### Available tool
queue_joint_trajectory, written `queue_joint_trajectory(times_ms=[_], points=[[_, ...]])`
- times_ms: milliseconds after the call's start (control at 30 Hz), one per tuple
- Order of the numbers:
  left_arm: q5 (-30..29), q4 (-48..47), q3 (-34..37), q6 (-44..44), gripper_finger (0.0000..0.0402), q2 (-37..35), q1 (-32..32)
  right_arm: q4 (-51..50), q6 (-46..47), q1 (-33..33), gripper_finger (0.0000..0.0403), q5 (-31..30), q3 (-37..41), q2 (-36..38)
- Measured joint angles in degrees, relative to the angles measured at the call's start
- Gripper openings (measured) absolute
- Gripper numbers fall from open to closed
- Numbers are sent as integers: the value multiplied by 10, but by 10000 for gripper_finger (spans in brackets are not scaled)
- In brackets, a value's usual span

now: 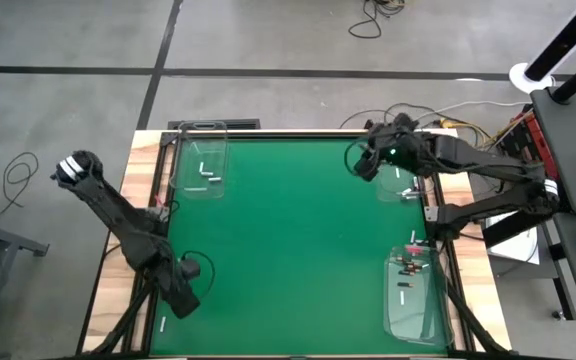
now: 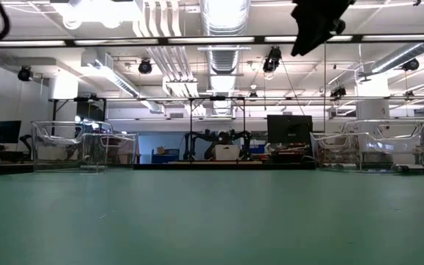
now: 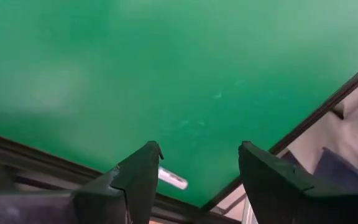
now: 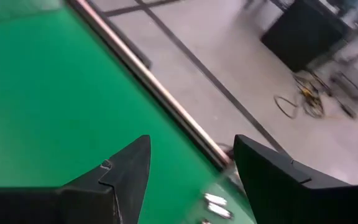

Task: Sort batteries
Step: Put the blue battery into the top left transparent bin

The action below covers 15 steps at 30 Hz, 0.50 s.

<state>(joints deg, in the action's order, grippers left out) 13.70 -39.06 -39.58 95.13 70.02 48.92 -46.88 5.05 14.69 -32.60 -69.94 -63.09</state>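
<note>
From above, batteries sit in the far-left tray (image 1: 199,160), the far-right tray (image 1: 400,186) and the near-right tray (image 1: 413,290); one stray battery (image 1: 163,324) lies at the near-left edge.

The left gripper (image 3: 197,180), spread, hangs over it, presumably to collect it.

The right gripper (image 4: 191,168), spread, hovers by the far-right tray.

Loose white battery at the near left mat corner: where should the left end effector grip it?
Grip the white battery across its middle, coming straight down. It lies flat on the mat, close to the edge rail, so a side approach looks blocked. The left end effector hangs open above it.
</note>
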Motion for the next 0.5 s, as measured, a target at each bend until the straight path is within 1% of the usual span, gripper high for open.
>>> queue_joint_trajectory(times_ms=[100, 267, 400, 500], points=[[21, 33, -7, 36, 198, 47, 22, 33, -10, -35, 229, 0, 0, -20], [107, 76, -13, 110, 198, 125, 52, 88, -31, -93, 235, 0, 0, -45], [139, 94, -20, 118, 198, 173, 65, 90, -27, -145, 238, 0, 0, -51], [170, 93, -21, 118, 198, 196, 65, 86, -12, -185, 237, 0, 0, -51]])
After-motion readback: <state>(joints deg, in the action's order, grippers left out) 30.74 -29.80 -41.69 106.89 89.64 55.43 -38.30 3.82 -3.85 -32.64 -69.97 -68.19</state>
